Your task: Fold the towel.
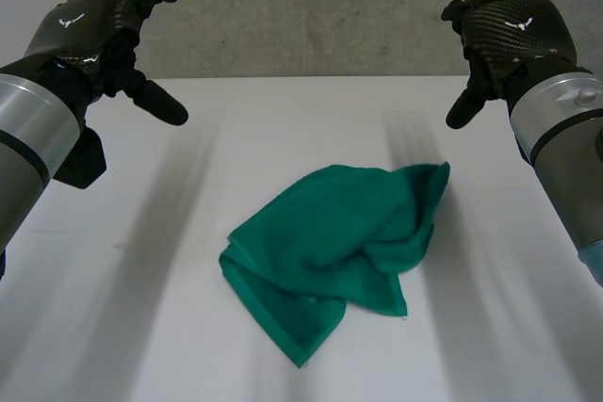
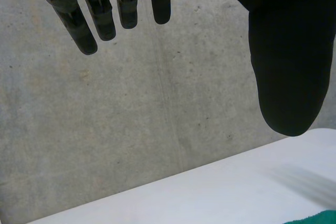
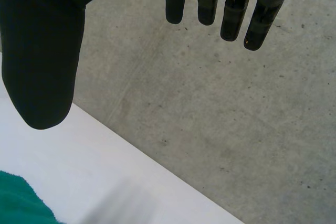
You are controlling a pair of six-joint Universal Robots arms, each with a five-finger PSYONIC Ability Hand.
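Rumpled green towel (image 1: 334,247) on white table (image 1: 122,308)

Surroundings as I see them from the head camera: a plain white table (image 1: 283,129) meets a grey concrete wall (image 1: 311,7) along its far edge. The wall is mottled, with small pits and faint streaks.
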